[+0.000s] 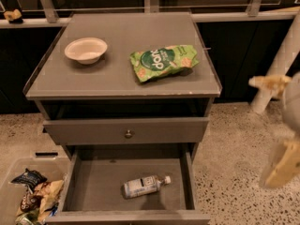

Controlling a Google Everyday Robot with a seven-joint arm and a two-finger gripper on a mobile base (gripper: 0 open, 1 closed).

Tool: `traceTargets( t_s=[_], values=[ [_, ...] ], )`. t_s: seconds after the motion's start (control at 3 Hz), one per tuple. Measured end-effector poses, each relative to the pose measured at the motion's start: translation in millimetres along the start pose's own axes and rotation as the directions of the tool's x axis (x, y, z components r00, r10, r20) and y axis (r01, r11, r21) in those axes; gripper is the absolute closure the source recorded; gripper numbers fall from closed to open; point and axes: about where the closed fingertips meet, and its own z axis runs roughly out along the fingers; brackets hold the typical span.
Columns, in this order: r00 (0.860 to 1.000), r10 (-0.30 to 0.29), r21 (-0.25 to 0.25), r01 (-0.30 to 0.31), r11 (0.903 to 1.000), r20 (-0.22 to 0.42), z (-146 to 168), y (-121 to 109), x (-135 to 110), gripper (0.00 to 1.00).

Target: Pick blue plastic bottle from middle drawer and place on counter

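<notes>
We start at the gripper (280,165), the cream-coloured end of the single arm. It hangs at the right edge of the view, outside the cabinet and over the speckled stone floor (234,144). It is fully open. It carries nothing that we can see.

From there, the small clear plastic bottle with the white cap and pale blue label (143,185) lies to the left in the view and somewhat lower in it. It rests on its side on the bare floor of the wide, shallow grey drawer (96,182), right of centre and towards the front, clear of both side walls. The drawer's right wall stands between the bottle and the gripper.

The bottle's long axis runs nearly across the drawer. The cap end points right, towards the gripper's side, and sits a little farther back than the base. We judge that the arm must cross over that right wall and come down from above, with the grasp set across the bottle's width, not along it.

Above the open drawer sits a closed grey drawer front with a round metal knob (127,134). Above that is the broad flat grey counter (117,78), where the bottle is to go. The counter holds a shallow white bowl (86,49) at the left and a green snack bag (163,62) right of centre.

A clear bin of snack packets (28,198) stands on the floor at the lower left.
</notes>
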Motion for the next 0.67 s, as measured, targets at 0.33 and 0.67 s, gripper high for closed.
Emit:
traceTargets(
  t_s=[0.33, 0.67],
  values=[
    [0.995, 0.045, 0.021, -0.047, 0.9987, 0.084, 22.9, 52.3, 24.3, 0.0],
    [0.979, 0.097, -0.033, -0.092, 0.9952, 0.182, 74.9, 108.2, 42.5, 0.0]
  ],
)
